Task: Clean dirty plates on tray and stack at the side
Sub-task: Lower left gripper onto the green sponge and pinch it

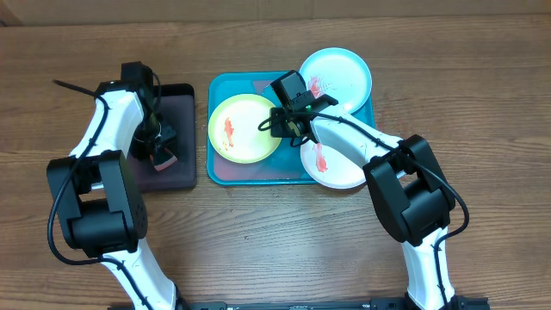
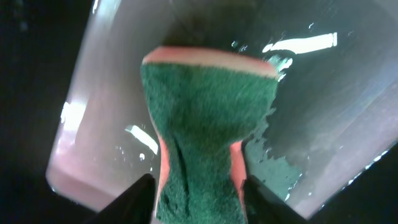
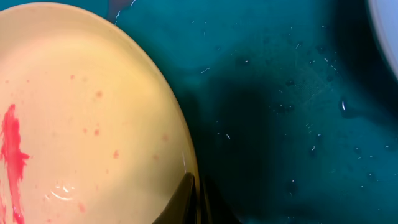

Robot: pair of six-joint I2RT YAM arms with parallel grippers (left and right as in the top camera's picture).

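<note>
The turquoise tray (image 1: 222,169) holds the yellow-green plate (image 1: 241,129) with a red smear. The light blue plate (image 1: 344,73) leans on the tray's far right corner and the white plate (image 1: 340,168) overlaps its right front edge. Both have red smears. My right gripper (image 1: 284,120) is shut on the yellow-green plate's right rim (image 3: 183,165), with the tray floor (image 3: 286,112) beside it. My left gripper (image 1: 159,151) is closing on a green and pink sponge (image 2: 205,118) over the black tray (image 1: 181,172).
The black tray with pinkish wet inside (image 2: 93,130) sits left of the turquoise tray. Wooden table (image 1: 275,250) lies all round. Both arms' bases stand at the front edge.
</note>
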